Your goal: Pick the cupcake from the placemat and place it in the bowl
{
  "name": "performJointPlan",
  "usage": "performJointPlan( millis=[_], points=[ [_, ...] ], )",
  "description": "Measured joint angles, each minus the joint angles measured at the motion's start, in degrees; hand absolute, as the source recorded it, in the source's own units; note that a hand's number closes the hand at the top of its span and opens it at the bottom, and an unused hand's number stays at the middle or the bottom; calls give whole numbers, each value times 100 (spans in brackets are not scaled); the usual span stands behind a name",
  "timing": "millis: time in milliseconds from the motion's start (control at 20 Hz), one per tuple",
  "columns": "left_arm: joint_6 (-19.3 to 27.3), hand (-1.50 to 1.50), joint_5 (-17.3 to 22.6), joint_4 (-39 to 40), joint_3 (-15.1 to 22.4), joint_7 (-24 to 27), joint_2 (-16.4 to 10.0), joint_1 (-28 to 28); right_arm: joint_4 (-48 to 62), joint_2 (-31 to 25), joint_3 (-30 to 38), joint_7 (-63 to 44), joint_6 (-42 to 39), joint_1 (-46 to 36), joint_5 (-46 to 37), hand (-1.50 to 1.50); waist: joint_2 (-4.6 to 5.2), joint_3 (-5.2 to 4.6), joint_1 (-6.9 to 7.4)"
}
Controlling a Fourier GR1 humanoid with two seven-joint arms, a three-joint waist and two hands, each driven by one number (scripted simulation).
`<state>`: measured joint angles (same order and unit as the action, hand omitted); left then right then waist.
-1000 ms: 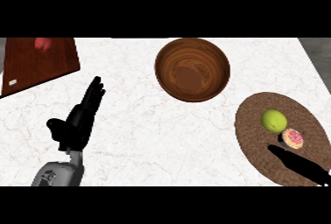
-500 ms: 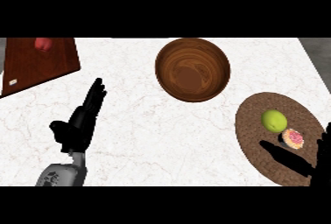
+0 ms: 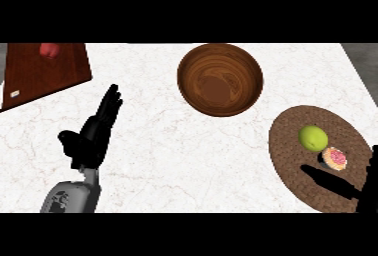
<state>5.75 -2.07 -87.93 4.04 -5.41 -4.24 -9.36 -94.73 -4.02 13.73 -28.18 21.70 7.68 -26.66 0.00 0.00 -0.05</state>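
Cupcake (image 3: 336, 158) sits on placemat (image 3: 294, 165), near its middle, just beside a green fruit (image 3: 313, 138), poss. touching.

Right robot hand (image 3: 331, 180) is over placemat's lower right, thumb and fingers apart, nothing held.

Risk: fruit crowds the cupcake, so closing fingers may nudge it or catch the fruit instead.

Bowl (image 3: 220, 79) lies up-left of placemat, close by, so a short carry.

Left robot hand (image 3: 92, 136) rests open, far left of placemat.
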Motion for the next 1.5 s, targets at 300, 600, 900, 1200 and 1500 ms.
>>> performJointPlan(
  millis=[300,600,900,1200,1500],
  points=[
    [-61,0,-39,-7,-80,-31,18,-36,488,-65,-133,215,-100,-300,-18,150,0,0,4],
    [-176,0,15,-65,-130,60,-16,126,805,-286,-433,668,-264,-353,-373,150,-23,-43,-6],
    [-125,0,-99,65,-42,115,112,94,863,-245,-803,1257,-637,-512,-161,150,-39,-64,15],
    [-299,0,-86,99,162,92,181,-88,607,-344,-2839,2452,-2708,-1032,31,150,-3,-19,651],
    [-268,0,-70,142,68,96,141,-59,-180,-597,-4051,3866,-4529,-1270,853,150,-23,3,385]
  ],
)
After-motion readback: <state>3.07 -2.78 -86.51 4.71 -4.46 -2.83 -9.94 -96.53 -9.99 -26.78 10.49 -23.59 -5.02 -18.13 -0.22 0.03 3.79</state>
